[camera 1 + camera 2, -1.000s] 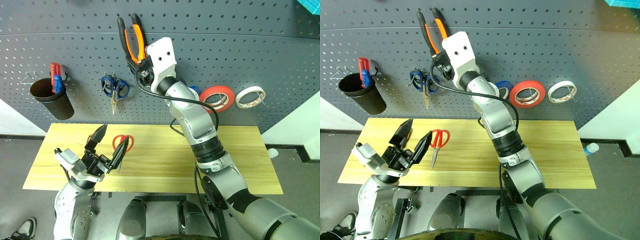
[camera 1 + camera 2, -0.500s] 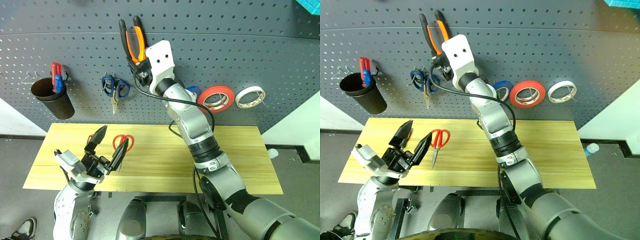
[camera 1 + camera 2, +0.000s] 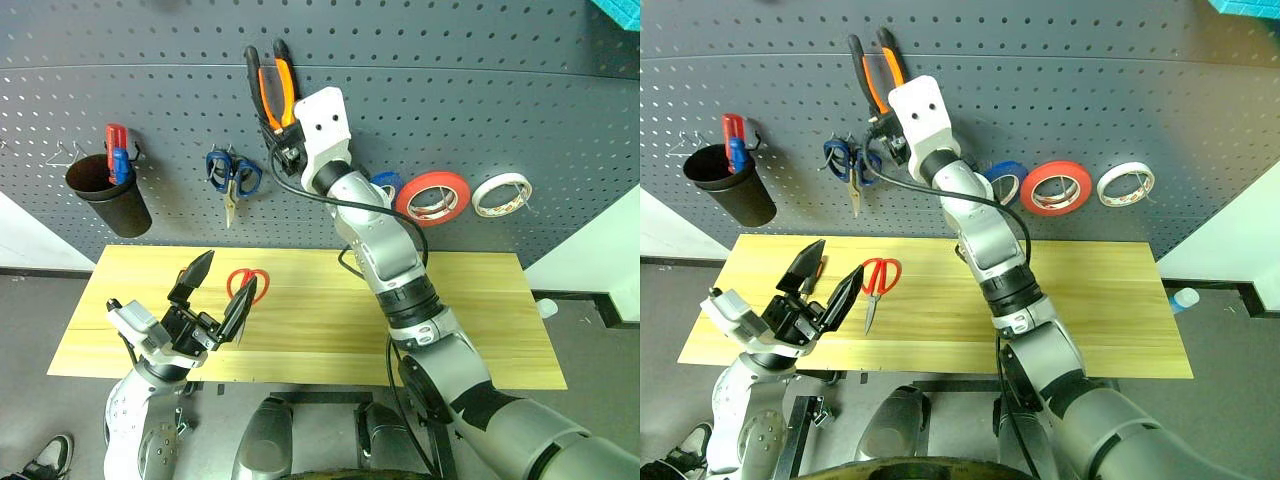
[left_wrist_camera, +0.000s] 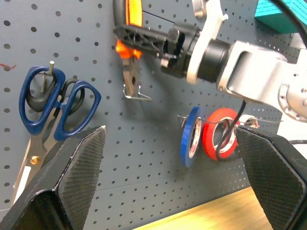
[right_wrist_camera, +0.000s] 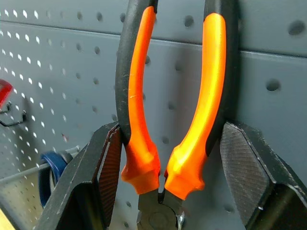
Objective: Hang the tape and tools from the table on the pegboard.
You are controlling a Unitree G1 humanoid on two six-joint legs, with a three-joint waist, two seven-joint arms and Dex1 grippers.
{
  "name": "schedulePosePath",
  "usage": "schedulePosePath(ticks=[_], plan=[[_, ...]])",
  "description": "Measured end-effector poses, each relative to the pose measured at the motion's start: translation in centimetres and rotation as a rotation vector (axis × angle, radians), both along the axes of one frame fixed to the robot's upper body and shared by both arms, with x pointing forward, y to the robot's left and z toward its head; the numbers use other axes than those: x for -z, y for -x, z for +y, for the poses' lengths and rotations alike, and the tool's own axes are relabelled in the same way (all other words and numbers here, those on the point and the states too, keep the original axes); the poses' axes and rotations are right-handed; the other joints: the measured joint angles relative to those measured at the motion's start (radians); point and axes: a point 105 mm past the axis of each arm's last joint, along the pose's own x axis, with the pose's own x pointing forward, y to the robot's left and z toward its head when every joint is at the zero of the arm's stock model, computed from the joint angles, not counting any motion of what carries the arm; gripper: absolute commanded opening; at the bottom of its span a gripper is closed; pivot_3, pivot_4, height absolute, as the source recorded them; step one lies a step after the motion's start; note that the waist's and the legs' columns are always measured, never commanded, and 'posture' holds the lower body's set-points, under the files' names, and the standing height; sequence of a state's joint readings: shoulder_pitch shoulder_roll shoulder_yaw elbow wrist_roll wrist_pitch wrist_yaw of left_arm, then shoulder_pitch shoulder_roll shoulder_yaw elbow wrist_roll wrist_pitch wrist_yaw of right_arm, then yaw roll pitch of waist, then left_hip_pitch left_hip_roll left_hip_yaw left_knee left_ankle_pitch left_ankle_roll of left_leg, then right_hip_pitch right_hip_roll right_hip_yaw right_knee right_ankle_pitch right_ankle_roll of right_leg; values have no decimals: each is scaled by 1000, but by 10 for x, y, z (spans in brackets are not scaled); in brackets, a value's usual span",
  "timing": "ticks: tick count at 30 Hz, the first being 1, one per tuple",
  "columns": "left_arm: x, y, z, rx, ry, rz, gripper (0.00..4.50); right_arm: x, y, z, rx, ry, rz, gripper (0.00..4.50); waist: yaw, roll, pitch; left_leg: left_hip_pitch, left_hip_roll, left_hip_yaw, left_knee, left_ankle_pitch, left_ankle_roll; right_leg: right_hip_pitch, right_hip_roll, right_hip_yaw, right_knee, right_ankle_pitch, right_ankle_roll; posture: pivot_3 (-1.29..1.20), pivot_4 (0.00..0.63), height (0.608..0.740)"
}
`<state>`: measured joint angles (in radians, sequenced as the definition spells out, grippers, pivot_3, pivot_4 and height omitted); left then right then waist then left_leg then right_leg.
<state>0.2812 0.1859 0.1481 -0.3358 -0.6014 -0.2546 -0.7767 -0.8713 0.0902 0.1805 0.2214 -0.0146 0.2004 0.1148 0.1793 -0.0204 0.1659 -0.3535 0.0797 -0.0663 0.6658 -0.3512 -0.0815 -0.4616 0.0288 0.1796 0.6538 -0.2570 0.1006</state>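
One pair of pliers (image 3: 270, 85) with orange-and-black handles sits high on the pegboard (image 3: 480, 90), handles up, nose down; right gripper (image 5: 168, 177) is clamped on them, one black finger pressed on each handle just above the joint. Left wrist view shows the pliers' nose right at a wire hook (image 4: 136, 95) on the pegboard; can't tell if it's seated on it. Right arm reaches up and forward from below the pegboard, elbow nearly straight, white wrist housing just below-right of the pliers, gripper angled up toward the board.

Red tape (image 3: 433, 196) already hangs on the pegboard, lower right of the pliers, between a blue roll (image 3: 385, 183) and a white roll (image 3: 501, 194). Blue-handled scissors (image 3: 232, 177) hang on the pegboard lower left of the pliers; further left a black cup (image 3: 108, 195) with a red-and-blue item in it hangs on the board.

Red-handled scissors (image 3: 876, 283) lie flat on the table (image 3: 480, 320) below the pegboard, handles toward the board, blades pointing to the front edge.

Left gripper (image 3: 213, 295) hovers well above the table's front-left part, beside the red scissors, not touching them; fingers spread wide, nothing between them, tips tilted up toward the pegboard. Left forearm bent in close near the table's front edge.
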Motion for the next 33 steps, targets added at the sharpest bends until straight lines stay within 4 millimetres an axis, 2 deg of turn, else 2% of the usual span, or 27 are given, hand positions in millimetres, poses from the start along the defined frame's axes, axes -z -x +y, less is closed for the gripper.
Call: schedulePosePath(ticks=[33], plan=[[-4, 3, 0, -9, -5, -7, 4500, 7, -1, -19, 191, -107, -49, 2684, -1, 0, 0, 0, 0, -1, 0, 0, 0, 0, 0, 0, 0, -1, -2, 407, 136, 727]])
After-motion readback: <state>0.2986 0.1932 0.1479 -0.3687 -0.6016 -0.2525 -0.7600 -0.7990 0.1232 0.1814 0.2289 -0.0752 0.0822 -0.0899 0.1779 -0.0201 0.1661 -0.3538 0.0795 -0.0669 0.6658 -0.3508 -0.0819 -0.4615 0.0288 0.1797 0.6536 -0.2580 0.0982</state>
